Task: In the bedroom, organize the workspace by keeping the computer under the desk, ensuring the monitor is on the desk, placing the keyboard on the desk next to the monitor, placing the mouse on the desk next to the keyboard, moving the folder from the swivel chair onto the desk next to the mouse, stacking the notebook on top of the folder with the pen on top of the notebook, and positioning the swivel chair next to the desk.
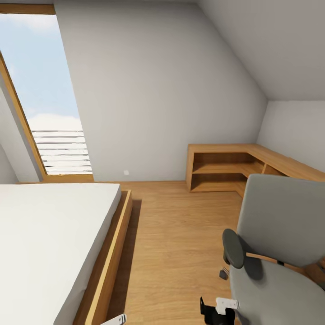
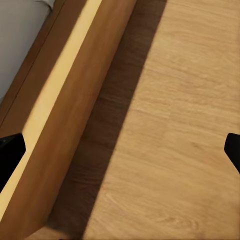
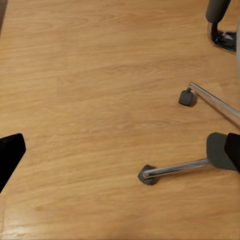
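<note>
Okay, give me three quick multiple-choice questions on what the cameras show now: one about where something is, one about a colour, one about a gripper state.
1. Where is the swivel chair in the head view?
A. lower right
B. upper left
C. on the bed

2. What colour is the bed top?
A. white
B. red
C. black

3. How do the right gripper jaws stand?
A. shut on a pen
B. open, empty
C. shut on a caster

Answers: 1 A, the chair sits at the lower right; 2 A, it looks white; 3 B, fingertips sit wide apart over bare floor.

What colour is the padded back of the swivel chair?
The swivel chair has a grey padded back, which shows best in the head view.
</note>
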Available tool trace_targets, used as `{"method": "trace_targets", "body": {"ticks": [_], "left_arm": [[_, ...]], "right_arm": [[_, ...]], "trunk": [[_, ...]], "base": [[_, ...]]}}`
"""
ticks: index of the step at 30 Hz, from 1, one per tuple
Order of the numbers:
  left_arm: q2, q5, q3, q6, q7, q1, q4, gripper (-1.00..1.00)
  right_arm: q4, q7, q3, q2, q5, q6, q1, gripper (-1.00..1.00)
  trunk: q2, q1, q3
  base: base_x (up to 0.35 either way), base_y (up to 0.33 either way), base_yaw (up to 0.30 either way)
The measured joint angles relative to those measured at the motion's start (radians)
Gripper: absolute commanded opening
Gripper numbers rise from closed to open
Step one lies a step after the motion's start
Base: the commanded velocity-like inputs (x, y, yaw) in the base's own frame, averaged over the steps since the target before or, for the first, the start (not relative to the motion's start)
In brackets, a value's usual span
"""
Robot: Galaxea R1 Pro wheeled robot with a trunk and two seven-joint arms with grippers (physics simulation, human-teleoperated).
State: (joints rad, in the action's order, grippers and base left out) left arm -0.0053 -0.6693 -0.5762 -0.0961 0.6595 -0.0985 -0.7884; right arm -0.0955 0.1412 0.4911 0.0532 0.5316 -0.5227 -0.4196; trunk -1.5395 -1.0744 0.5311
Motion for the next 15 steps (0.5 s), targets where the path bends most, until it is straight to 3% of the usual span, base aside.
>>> {"method": "trace_targets", "body": {"ticks": [15], "left_arm": [[0.0, 0.003, -0.001, -0.002, 0.0, 0.0, 0.003, 1.0]], "right_arm": [[0.0, 0.0, -0.001, -0.002, -0.001, -0.004, 0.0, 1.0]], "trunk": [[-0.105, -0.058, 0.047]], "base": [[0.0, 0.0, 0.0]]}}
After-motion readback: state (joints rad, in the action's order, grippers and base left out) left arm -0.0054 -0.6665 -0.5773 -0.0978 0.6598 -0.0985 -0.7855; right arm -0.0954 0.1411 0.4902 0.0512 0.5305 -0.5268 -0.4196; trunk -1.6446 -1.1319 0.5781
